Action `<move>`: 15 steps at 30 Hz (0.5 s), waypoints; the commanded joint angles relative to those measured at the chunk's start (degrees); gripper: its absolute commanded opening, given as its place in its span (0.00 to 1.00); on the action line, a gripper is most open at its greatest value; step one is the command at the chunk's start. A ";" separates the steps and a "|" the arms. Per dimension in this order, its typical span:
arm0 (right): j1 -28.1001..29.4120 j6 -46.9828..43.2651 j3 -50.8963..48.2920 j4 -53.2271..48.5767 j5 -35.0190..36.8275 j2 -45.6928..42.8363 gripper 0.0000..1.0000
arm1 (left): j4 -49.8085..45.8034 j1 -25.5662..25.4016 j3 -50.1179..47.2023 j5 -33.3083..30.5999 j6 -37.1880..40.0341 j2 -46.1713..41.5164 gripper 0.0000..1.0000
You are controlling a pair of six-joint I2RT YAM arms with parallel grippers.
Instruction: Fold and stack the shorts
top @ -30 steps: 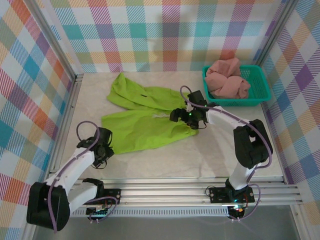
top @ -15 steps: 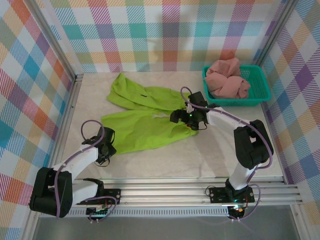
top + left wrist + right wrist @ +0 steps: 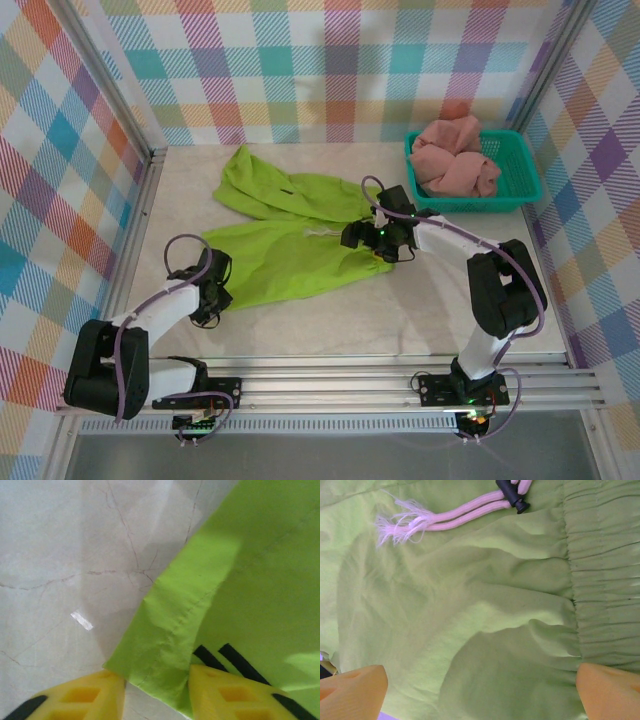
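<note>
Two pairs of shorts are in play. The lime green shorts [image 3: 290, 250] lie spread on the pale, crack-veined marble-look table [image 3: 400, 310], one leg flopped back toward the far wall. The salmon pink shorts [image 3: 455, 160] sit crumpled in a heap inside the teal mesh basket [image 3: 480, 204] at the far right. At the green pair's near left corner, the left gripper [image 3: 157, 680] is low over the table. Its yellow ribbed fingers [image 3: 220, 695] stand partly apart on either side of the stitched hem corner [image 3: 165, 630], not yet pinching it. The right gripper [image 3: 482, 680] hovers with its orange tips spread wide over smooth, softly rippled fabric beside the gathered elastic waistband [image 3: 600, 570]. A frayed pale pink drawstring [image 3: 445, 515] runs through a black toggle [image 3: 510, 492].
</note>
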 commanded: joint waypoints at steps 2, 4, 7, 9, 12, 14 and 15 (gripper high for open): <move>-0.49 -1.05 -0.79 0.55 -1.09 -0.85 0.97 | 10.40 1.18 -0.28 3.67 2.94 5.30 0.28; -0.73 -1.08 -0.79 0.25 -1.19 -0.67 0.97 | 10.72 1.62 0.28 4.49 3.88 6.27 0.21; -0.82 -1.11 -0.88 0.16 -1.45 -0.74 0.97 | 11.22 2.30 0.85 5.70 5.04 6.62 0.12; -0.82 -1.02 -0.88 -0.23 -1.63 -1.02 0.96 | 10.52 2.60 1.52 6.10 5.53 6.44 0.05; -1.07 -0.69 -1.63 -0.90 -0.99 -3.42 0.95 | 9.07 2.61 2.72 6.80 6.30 5.30 0.00; -1.78 -0.03 -2.94 -1.44 -0.13 -6.07 0.94 | 8.03 2.61 3.29 7.36 6.68 3.90 0.00; -2.44 0.79 -3.74 -2.30 0.49 -7.44 0.92 | 7.64 2.61 3.43 7.43 6.89 2.93 0.00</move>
